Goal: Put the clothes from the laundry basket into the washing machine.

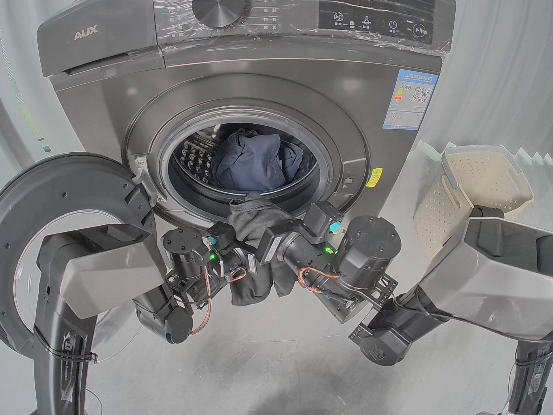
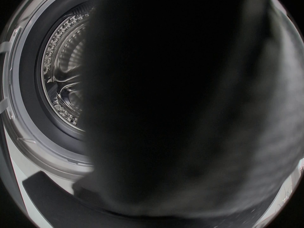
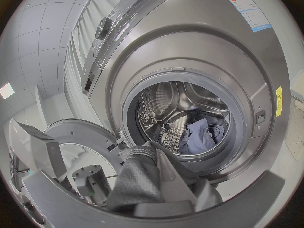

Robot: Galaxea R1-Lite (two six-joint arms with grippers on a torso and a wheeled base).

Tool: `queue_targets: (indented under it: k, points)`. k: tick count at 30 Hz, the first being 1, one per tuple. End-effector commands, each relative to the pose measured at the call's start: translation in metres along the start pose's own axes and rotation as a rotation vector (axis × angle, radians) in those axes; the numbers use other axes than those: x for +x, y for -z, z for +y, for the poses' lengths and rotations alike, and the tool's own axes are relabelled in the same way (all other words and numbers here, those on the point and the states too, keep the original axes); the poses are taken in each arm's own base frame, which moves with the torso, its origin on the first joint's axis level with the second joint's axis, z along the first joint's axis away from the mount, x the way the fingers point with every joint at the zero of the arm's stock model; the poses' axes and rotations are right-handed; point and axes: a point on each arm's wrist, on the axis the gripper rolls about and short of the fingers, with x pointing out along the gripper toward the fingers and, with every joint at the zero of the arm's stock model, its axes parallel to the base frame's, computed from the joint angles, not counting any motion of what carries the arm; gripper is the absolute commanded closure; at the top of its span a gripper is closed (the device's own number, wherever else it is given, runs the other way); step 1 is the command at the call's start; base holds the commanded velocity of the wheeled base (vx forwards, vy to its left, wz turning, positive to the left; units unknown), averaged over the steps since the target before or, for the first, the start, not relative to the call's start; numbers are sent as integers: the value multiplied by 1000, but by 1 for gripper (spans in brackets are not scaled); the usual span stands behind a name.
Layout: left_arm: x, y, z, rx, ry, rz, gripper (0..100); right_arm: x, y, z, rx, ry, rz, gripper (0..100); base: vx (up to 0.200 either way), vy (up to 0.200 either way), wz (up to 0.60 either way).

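Head view: washing machine (image 1: 247,87) stood with its door (image 1: 63,203) swung wide to the left, so the opening was free. Navy garment (image 1: 253,159) lay inside the drum (image 1: 196,159). Grey garment (image 1: 253,220) hung in front of the drum's lower lip, still outside, with left gripper (image 1: 236,246) and right gripper (image 1: 262,243) meeting at it. Probably two arms were needed to lift the bulk over the lip. Laundry basket (image 1: 489,180) sat tipped at right, a bit of dark cloth seen inside.

Left wrist view: grey garment (image 2: 190,111) draped across the lens, drum (image 2: 63,73) beside it. Grip state couldn't be told.

Right wrist view: right gripper (image 3: 158,165) was clamped on grey garment (image 3: 136,178), cloth bunched around one finger (image 3: 169,178), aimed at the opening.
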Motion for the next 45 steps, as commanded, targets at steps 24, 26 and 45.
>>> queue_targets:
  k: [24,26,45]
  points:
    - [-72,-99,-4,-62,-9,-120,100,-17,63,-61,-49,167,193,100,0,0,0]
    - [-72,-104,-4,-59,-8,-138,100,-18,65,-56,-48,154,198,100,0,0,0]
    - [-96,-105,-5,-58,-29,-99,100,-124,3,-27,-109,-46,382,0,0,0,0]
